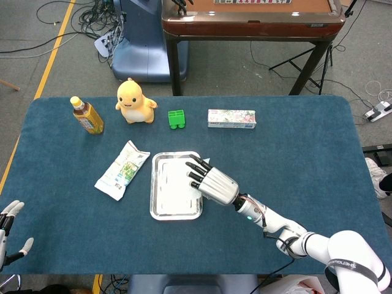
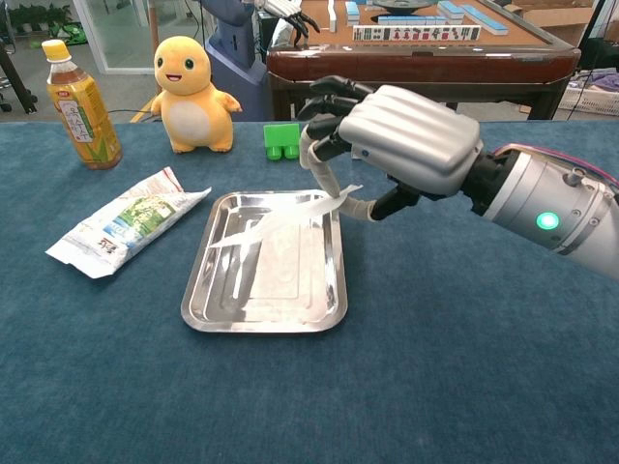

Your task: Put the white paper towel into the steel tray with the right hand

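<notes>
The steel tray [image 1: 159, 208] [image 2: 218, 314] lies at the table's middle. My right hand [image 1: 211, 183] [image 2: 401, 135] hovers over the tray's right side and pinches one edge of the white paper towel [image 2: 276, 217] [image 1: 174, 187]. The towel hangs low and flat over the tray's inside, its free end reaching toward the tray's left part; whether it touches the steel I cannot tell. My left hand [image 1: 8, 222] sits at the lower left edge of the head view, off the table, fingers spread and holding nothing.
A snack packet [image 1: 122, 169] [image 2: 126, 220] lies left of the tray. Along the back stand a tea bottle [image 1: 86, 116] [image 2: 81, 103], a yellow plush toy [image 1: 136, 101] [image 2: 193, 94], a green block [image 1: 176, 119] [image 2: 281, 140] and a long box [image 1: 231, 118].
</notes>
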`<act>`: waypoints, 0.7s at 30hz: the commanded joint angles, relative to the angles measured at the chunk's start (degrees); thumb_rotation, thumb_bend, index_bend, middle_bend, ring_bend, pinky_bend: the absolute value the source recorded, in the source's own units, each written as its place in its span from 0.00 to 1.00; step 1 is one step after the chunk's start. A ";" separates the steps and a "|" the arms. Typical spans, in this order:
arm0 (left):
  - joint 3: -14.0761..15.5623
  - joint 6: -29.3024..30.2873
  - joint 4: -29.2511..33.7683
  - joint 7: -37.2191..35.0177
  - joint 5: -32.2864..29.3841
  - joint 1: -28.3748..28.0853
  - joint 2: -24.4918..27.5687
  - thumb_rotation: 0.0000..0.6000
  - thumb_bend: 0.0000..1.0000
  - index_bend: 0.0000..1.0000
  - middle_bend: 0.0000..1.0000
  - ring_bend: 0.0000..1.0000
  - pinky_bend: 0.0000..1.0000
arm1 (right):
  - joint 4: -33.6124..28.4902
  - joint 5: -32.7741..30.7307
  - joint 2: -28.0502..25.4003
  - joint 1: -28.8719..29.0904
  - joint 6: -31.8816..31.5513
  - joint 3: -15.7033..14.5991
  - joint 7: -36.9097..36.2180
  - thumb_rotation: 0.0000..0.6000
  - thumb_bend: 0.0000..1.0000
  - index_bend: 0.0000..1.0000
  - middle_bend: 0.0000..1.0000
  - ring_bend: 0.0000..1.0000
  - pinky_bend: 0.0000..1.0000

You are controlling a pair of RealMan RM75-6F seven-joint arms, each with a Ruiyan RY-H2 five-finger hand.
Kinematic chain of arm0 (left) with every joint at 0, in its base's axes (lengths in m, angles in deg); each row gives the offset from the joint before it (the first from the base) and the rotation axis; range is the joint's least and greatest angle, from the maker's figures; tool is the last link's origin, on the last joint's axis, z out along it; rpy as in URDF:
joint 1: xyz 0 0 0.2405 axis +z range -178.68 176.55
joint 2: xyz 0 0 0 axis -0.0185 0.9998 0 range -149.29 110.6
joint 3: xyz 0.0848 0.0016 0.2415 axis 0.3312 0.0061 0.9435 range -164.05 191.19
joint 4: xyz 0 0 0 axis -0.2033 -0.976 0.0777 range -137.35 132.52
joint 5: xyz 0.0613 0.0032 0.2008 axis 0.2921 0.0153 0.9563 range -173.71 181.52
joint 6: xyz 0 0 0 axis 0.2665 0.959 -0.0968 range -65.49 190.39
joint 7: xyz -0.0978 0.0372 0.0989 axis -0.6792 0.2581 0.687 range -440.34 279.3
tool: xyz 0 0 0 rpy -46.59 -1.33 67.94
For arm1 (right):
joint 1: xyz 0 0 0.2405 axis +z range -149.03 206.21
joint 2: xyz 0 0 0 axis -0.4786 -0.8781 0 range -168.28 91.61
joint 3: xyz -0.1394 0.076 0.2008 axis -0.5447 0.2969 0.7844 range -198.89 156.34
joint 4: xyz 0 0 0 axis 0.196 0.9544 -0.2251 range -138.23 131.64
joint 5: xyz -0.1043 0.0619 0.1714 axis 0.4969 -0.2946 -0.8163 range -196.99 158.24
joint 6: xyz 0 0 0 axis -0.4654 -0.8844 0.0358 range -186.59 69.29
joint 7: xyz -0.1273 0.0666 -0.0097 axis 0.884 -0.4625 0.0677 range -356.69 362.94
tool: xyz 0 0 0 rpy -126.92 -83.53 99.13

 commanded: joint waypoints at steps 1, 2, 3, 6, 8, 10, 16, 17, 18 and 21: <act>-0.04 -0.10 -0.12 -0.05 -0.11 -0.01 -0.05 1.00 0.25 0.13 0.12 0.14 0.06 | 2.19 0.47 1.03 -0.09 0.46 -1.21 -1.24 1.00 0.45 0.63 0.36 0.14 0.04; -0.05 -0.13 -0.18 -0.07 -0.16 0.00 -0.09 1.00 0.25 0.13 0.12 0.14 0.06 | 2.80 0.62 1.27 -0.04 0.41 -1.42 -1.45 1.00 0.45 0.63 0.36 0.14 0.04; -0.04 -0.17 -0.24 -0.11 -0.21 0.01 -0.13 1.00 0.25 0.13 0.12 0.14 0.06 | 3.37 0.74 1.53 0.00 0.34 -1.61 -1.83 1.00 0.45 0.63 0.36 0.14 0.04; -0.12 -0.13 -0.50 -0.46 -0.38 0.10 -0.31 1.00 0.25 0.13 0.12 0.14 0.06 | 5.59 1.01 2.51 0.29 0.42 -2.23 -3.59 1.00 0.45 0.63 0.37 0.15 0.04; -0.15 -0.08 -0.66 -0.54 -0.50 0.18 -0.34 1.00 0.25 0.13 0.12 0.14 0.06 | 6.94 1.36 3.04 0.55 0.37 -2.64 -4.32 1.00 0.45 0.63 0.37 0.15 0.04; -0.17 -0.10 -0.79 -0.63 -0.62 0.24 -0.33 1.00 0.25 0.13 0.12 0.14 0.06 | 8.36 1.56 3.63 0.81 0.41 -3.02 -5.19 1.00 0.45 0.63 0.37 0.15 0.05; -0.19 -0.04 -0.94 -0.76 -0.77 0.41 -0.30 1.00 0.25 0.13 0.12 0.15 0.06 | 11.61 1.92 5.05 1.54 1.27 -4.01 -6.25 1.00 0.45 0.63 0.37 0.15 0.05; -0.18 -0.04 -0.99 -0.79 -0.85 0.46 -0.31 1.00 0.25 0.13 0.12 0.15 0.06 | 12.16 2.05 5.31 1.56 1.22 -4.29 -6.45 1.00 0.45 0.63 0.37 0.15 0.05; -0.18 -0.06 -0.99 -0.82 -0.92 0.50 -0.32 1.00 0.25 0.13 0.12 0.15 0.06 | 12.51 2.07 5.51 1.53 1.15 -4.44 -6.67 1.00 0.45 0.63 0.37 0.15 0.05; -0.16 -0.14 -1.03 -0.84 -0.95 0.52 -0.26 1.00 0.25 0.13 0.12 0.14 0.06 | 13.66 2.05 6.12 1.62 1.21 -4.83 -7.46 1.00 0.45 0.63 0.37 0.15 0.05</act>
